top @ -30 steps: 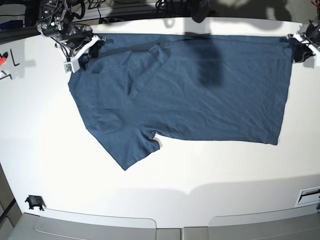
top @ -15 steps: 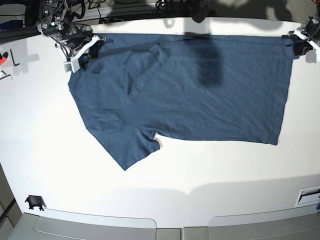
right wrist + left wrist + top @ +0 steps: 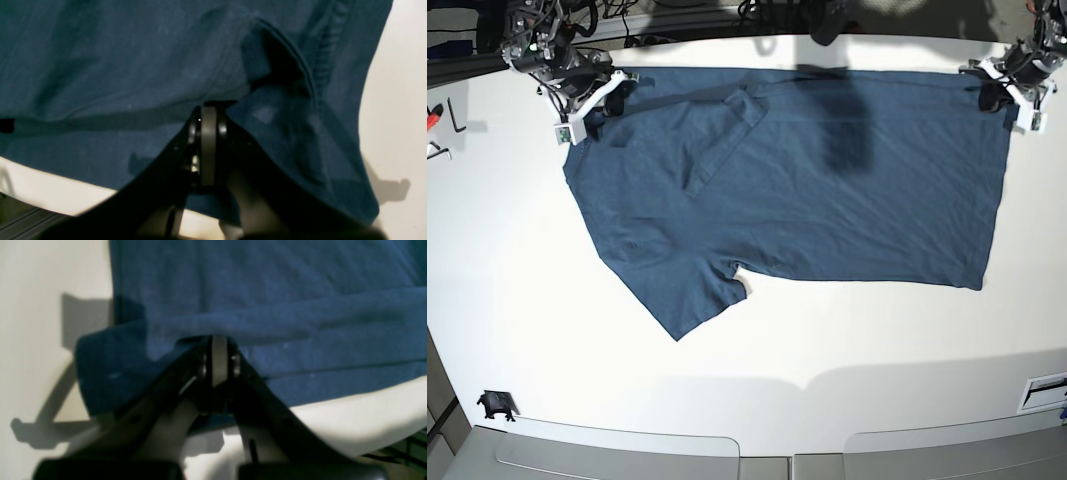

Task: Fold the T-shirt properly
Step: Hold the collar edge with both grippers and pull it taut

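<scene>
The dark navy T-shirt point(image 3: 827, 190) lies spread across the white table, hem to the right, one sleeve point(image 3: 689, 290) pointing to the front and the other sleeve point(image 3: 727, 135) folded onto the body. My left gripper point(image 3: 999, 92) is at the far right corner, shut on the hem fabric point(image 3: 300, 366), and the wrist view shows the left gripper point(image 3: 218, 340) pinching a raised fold. At the far left shoulder, my right gripper point(image 3: 597, 105) is shut on cloth. The right gripper point(image 3: 208, 108) grips beside the ribbed collar point(image 3: 328, 43).
Small tools point(image 3: 439, 118) lie at the table's left edge. A black clip point(image 3: 495, 404) sits near the front left corner. Cables and equipment run along the back edge point(image 3: 727, 20). A white label plate point(image 3: 1045, 390) is at the front right.
My left gripper has moved leftward and slightly back along the far edge, pulling the hem corner inward. The right gripper has hardly shifted.
</scene>
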{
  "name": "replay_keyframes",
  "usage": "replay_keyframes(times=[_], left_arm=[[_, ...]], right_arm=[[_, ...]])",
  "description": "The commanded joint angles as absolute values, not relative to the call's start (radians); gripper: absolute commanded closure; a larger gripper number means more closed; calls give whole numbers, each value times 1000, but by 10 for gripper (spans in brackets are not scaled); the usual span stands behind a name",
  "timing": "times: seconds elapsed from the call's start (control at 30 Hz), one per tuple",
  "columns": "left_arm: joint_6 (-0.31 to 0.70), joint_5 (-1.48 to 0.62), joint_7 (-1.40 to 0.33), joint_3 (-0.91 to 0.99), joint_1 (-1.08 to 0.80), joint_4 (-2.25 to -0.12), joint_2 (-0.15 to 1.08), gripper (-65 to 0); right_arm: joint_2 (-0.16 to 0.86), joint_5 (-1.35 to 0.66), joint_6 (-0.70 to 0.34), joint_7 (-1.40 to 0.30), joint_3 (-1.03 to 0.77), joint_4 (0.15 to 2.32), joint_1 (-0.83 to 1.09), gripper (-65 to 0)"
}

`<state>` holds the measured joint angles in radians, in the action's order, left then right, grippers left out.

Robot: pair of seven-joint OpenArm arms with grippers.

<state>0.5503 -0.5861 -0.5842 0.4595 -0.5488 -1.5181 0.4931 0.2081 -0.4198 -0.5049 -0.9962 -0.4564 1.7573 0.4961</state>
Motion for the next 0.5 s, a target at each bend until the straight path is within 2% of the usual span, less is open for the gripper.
replay_keyframes(times=[0.0, 0.17, 0.47], left_arm=[[552, -580, -596, 466, -554, -1530, 510, 0], [541, -550, -666, 466, -572, -1530, 510, 0], [542, -558, -665, 467, -685, -1530, 510, 0]], right_arm=[[216, -404, -498, -1011, -459, 1765, 499, 0], [216, -404, -498, -1011, -459, 1765, 499, 0], [216, -404, -498, -1010, -459, 1765, 498, 0]])
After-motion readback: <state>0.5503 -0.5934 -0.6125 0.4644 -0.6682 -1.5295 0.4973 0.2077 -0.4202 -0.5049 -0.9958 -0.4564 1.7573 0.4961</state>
